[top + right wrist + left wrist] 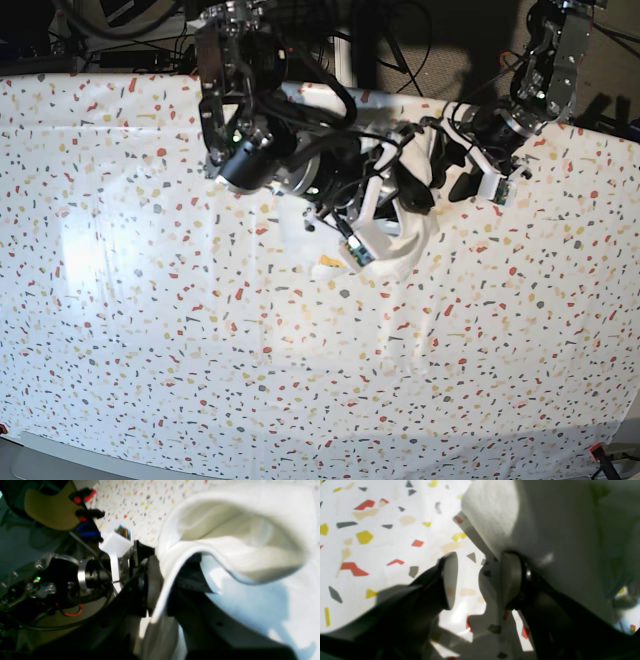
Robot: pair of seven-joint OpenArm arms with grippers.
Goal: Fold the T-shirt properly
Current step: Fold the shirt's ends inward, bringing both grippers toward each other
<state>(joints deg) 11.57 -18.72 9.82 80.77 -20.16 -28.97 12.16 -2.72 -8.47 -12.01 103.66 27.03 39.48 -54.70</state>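
The T-shirt (408, 243) lies bunched in a white heap right of centre at the back of the table; its print is hidden. My right gripper (167, 571) is shut on a folded edge of the T-shirt (245, 555), which billows open just beyond it. In the base view the right gripper (400, 195) sits at the top of the heap. My left gripper (480, 562) stands open with only table covering showing between its fingers; the T-shirt (545, 530) hangs against the outer side of one finger (511, 575). The left gripper (452, 168) is just right of the heap.
The speckled table covering (200, 330) spreads wide to the left and front. Cables and dark equipment (300, 30) crowd the back edge. Both arms stand close together at the back, the left one's base (555, 50) at the far right corner.
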